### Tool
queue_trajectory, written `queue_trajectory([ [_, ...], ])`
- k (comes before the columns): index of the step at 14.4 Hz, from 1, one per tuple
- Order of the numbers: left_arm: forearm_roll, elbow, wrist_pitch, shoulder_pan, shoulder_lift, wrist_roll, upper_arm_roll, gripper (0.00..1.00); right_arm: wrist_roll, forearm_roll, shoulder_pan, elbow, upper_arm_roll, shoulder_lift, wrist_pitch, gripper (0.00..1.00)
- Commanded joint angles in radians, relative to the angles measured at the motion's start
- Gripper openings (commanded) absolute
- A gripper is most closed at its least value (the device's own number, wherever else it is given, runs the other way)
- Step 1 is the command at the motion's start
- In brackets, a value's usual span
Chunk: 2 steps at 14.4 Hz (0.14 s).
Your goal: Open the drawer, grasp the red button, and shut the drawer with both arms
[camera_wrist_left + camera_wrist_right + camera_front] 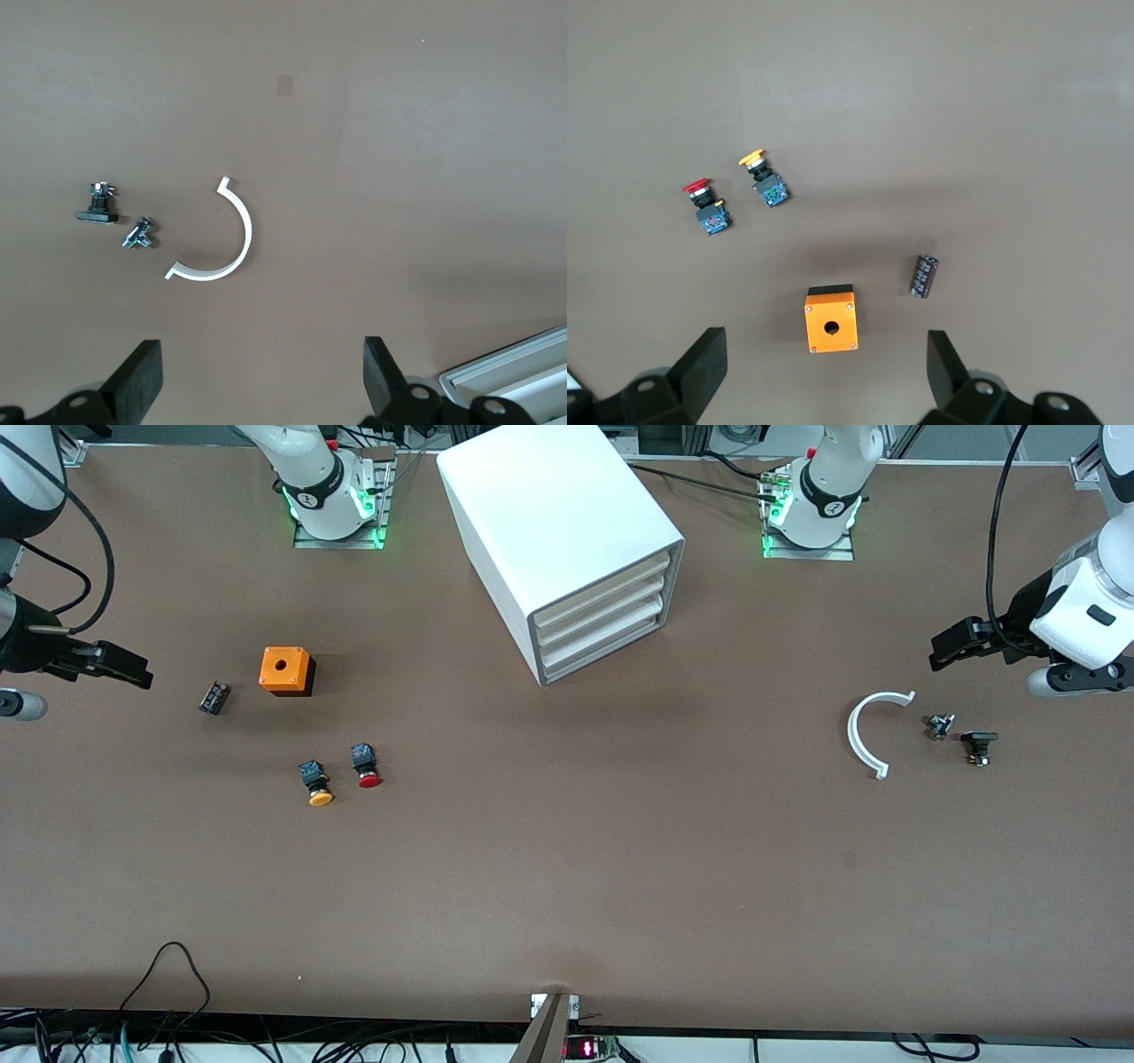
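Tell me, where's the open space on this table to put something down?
Widest bare stretch: the table nearer the camera than the cabinet. Crowded: around the red button, orange button and orange box; also around the white arc and its small parts.

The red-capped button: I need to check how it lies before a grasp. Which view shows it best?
The right wrist view shows the red-capped button largest, lying on its side on the table beside the orange-capped button, red cap and black-and-blue body both clear. The front view shows it smaller. The left wrist view does not show it.
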Motion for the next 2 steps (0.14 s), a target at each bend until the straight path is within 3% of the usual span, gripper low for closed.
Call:
queue_trajectory([
  [1,-0.004,0.032,-0.027,0.013,0.013,0.013,-0.010,1.00,-0.032,0.007,0.000,-0.064,-0.009,-0.049,0.037,1.00],
  [2,-0.004,0.033,-0.027,0.013,0.013,0.013,-0.010,1.00,-0.032,0.007,0.002,-0.064,-0.009,-0.051,0.038,1.00],
])
